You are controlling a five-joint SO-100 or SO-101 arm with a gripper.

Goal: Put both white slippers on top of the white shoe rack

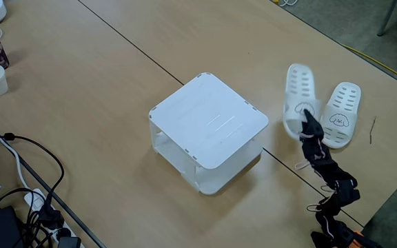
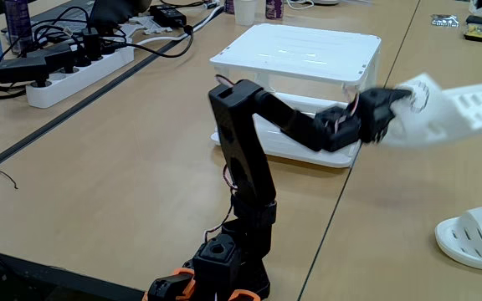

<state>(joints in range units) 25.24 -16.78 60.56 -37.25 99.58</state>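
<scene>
The hand (image 2: 392,107) is clamped on the toe end of one white slipper (image 2: 454,113), which sticks out level above the desk (image 2: 141,184), just beside the white shoe rack (image 2: 299,52). The second slipper (image 1: 340,114) lies flat on the desk, near the first in a fixed view and well apart from the rack.

The grip sits at one end only, so the long heel end hangs free; I judge it could sag, twist or slip out during the swing to the rack. Carried too low, the heel may knock the rack's rim and shove the light stand aside. Set down carelessly, it could crowd the room the other slipper needs.

Count: two slippers, one rack, one arm (image 2: 245,159).
</scene>
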